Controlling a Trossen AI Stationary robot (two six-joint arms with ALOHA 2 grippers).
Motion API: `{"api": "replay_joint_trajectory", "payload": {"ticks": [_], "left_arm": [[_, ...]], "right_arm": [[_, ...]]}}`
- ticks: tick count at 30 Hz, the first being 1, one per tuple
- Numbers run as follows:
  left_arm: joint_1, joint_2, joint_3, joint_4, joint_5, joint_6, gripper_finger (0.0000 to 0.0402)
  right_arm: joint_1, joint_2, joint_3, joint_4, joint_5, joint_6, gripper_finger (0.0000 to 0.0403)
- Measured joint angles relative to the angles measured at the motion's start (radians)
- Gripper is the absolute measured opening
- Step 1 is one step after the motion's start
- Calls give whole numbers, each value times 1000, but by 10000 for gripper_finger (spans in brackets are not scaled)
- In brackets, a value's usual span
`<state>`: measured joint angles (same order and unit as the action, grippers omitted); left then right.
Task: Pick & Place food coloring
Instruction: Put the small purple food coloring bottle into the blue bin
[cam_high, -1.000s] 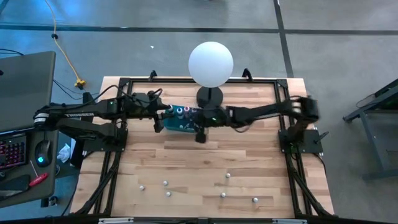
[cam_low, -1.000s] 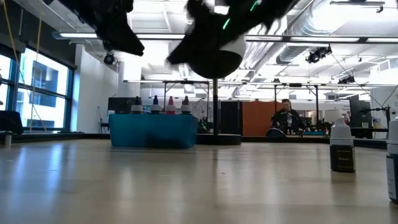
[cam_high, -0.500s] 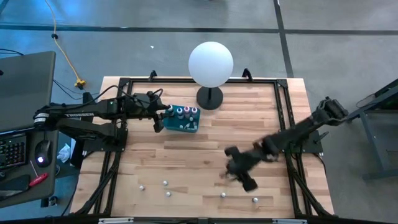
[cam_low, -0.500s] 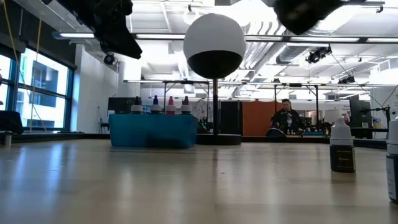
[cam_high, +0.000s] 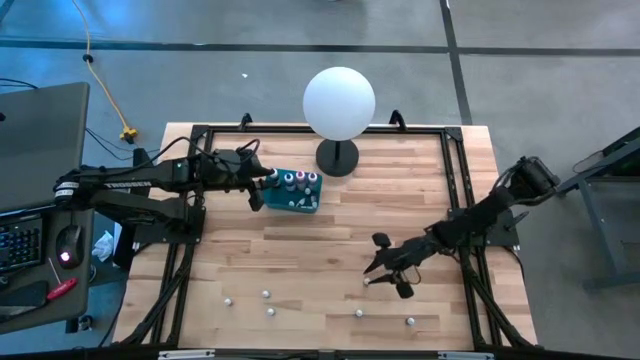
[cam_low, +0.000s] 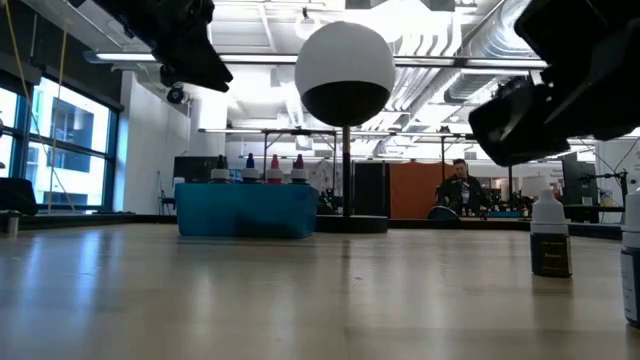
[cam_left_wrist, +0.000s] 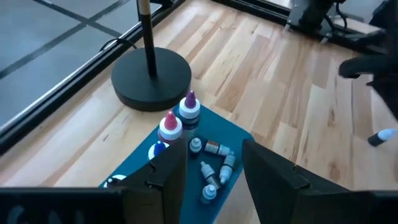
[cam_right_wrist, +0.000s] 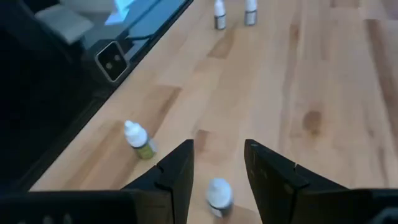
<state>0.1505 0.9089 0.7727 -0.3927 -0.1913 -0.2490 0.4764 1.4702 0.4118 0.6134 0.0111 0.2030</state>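
Observation:
The food coloring bottles are tiny, with pale bodies. Several stand or lie in the teal tray (cam_high: 293, 194) (cam_left_wrist: 236, 134); two upright ones (cam_left_wrist: 169, 127) have pink and purple tops. Others stand loose on the near part of the table, such as one (cam_high: 366, 283) and one (cam_high: 410, 321). My left gripper (cam_high: 258, 192) (cam_left_wrist: 214, 149) hangs open over the tray's left end. My right gripper (cam_high: 385, 272) (cam_right_wrist: 219, 146) is open above the table, with a loose bottle (cam_right_wrist: 217, 196) in line between its fingers, untouched. A second bottle (cam_right_wrist: 138, 140) stands beside it.
A white globe on a black stand (cam_high: 339, 103) rises behind the tray at the far edge. Several more loose bottles (cam_high: 265, 294) stand near the table's near-left part. A black frame (cam_high: 200, 130) borders the table. Bare wood lies between the tray and the loose bottles.
My right arm has swung from over the tray toward the table's near right part and come down close to a loose bottle there. The tray and its bottles have stayed in place.

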Motion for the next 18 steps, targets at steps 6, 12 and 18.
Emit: {"api": "replay_joint_trajectory", "payload": {"ticks": [6,12,18], "left_arm": [[0,0,0,0,0,-19,152],[0,0,0,2,-2,-22,152],[0,0,0,2,-2,-22,152]], "right_arm": [[-7,13,-55,99,6,-1,135],[-6,96,-54,146,-1,-2,135],[-7,252,-54,314,-10,-1,135]]}}
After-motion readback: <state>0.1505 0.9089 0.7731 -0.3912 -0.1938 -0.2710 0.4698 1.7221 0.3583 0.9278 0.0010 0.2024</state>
